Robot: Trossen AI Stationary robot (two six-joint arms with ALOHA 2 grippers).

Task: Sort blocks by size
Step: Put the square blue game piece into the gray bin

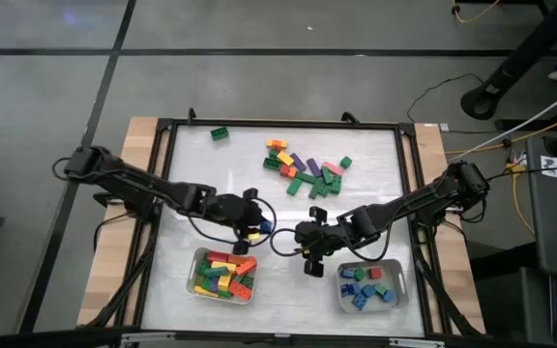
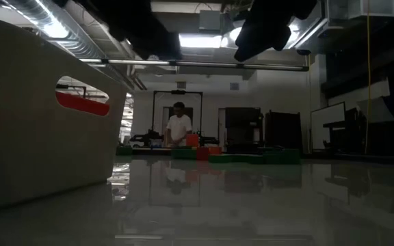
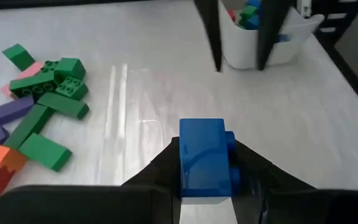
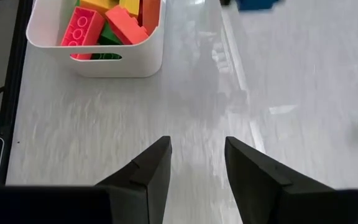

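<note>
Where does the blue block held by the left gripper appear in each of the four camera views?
High view: blue block at the left gripper, between the trays.
Low view: not in it.
Left wrist view: bottom centre, between the fingers.
Right wrist view: cropped at the top edge.
Shared landmark: tray of long blocks.

The left arm reaches from the left edge of the counter (image 1: 424, 164) toward its middle, its end effector (image 1: 256, 228) clamped on a blue block (image 3: 205, 158), while the right arm reaches in from the right edge, its end effector (image 1: 309, 259) with fingers parted, holding nothing.
</note>
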